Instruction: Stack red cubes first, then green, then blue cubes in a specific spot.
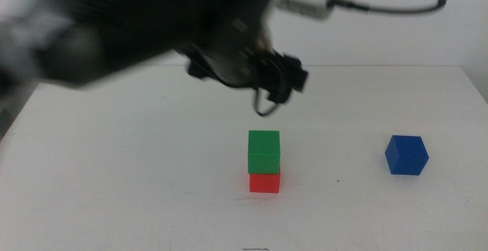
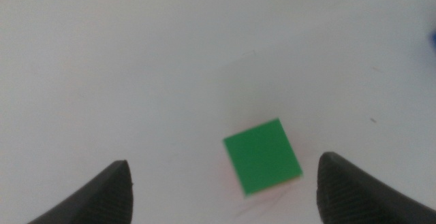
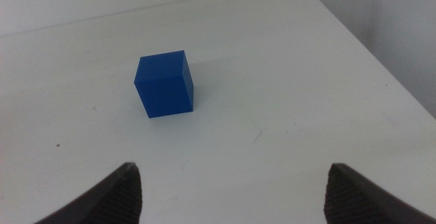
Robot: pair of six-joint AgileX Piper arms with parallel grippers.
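Observation:
The green cube sits on top of the red cube near the middle of the white table. The blue cube stands alone to the right of the stack. My left gripper hangs above and behind the stack, open and empty. In the left wrist view the green cube shows from above between the spread jaws of the left gripper. My right gripper is open, with the blue cube ahead of it on the table. It is out of the middle view.
The left arm and its cable fill the upper left of the middle view. The table's right edge runs well away from the blue cube.

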